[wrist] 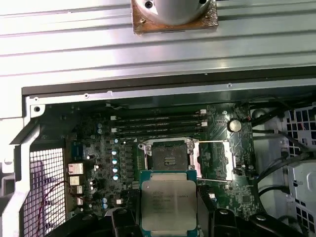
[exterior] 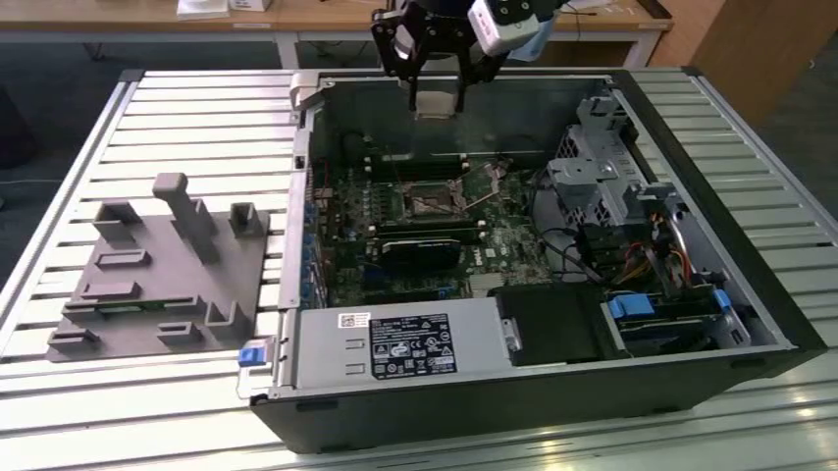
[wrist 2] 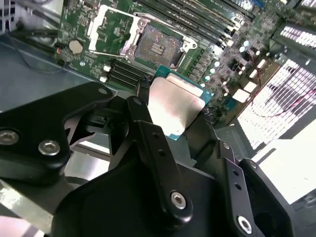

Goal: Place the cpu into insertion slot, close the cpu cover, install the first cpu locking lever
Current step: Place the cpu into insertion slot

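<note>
My gripper (exterior: 439,101) hangs above the back of the open computer case, shut on the cpu (exterior: 437,108). In both wrist views the cpu (wrist 2: 175,106) (wrist: 168,205) is a silver-topped square chip with a green rim, pinched on two sides between the black fingers (wrist 2: 143,118) (wrist: 121,219). The insertion slot (wrist: 168,157) (wrist 2: 158,47) (exterior: 426,206) lies bare on the green motherboard, below the chip and apart from it. The cpu cover (wrist: 215,159) (wrist 2: 108,27) is swung open beside the slot. Thin metal levers (wrist: 212,142) run along the cover's edges.
Long black memory slots (wrist: 158,123) run beside the socket. A black card (exterior: 419,250), the power supply (exterior: 392,345), a drive cage (exterior: 596,182) and loose cables (exterior: 642,260) crowd the case. A grey fixture block (exterior: 157,265) sits on the slatted table at the exterior view's left.
</note>
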Available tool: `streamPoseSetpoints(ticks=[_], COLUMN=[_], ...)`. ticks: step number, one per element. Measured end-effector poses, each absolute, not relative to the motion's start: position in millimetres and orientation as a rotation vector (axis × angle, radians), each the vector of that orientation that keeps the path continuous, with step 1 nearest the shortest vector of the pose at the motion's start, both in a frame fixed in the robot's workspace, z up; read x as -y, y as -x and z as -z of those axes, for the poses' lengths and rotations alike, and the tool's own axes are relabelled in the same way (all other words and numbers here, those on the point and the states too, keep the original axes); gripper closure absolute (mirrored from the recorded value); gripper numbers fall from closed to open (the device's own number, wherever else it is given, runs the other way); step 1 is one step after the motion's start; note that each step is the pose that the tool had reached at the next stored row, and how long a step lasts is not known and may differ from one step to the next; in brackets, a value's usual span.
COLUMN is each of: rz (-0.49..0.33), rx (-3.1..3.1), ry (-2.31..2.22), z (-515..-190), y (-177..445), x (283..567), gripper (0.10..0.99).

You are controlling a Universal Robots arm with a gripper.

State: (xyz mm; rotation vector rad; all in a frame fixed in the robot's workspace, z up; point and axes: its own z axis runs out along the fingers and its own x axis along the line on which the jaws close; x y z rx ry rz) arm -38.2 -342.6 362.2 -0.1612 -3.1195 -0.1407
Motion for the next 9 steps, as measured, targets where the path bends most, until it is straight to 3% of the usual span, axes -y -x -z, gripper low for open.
streamPoseSetpoints(ticks=[9], rz=[0.142], rx=[3.106], ry=[0.39], z=[-360.8], y=[38.2], x=[342.6], gripper=[0.545])
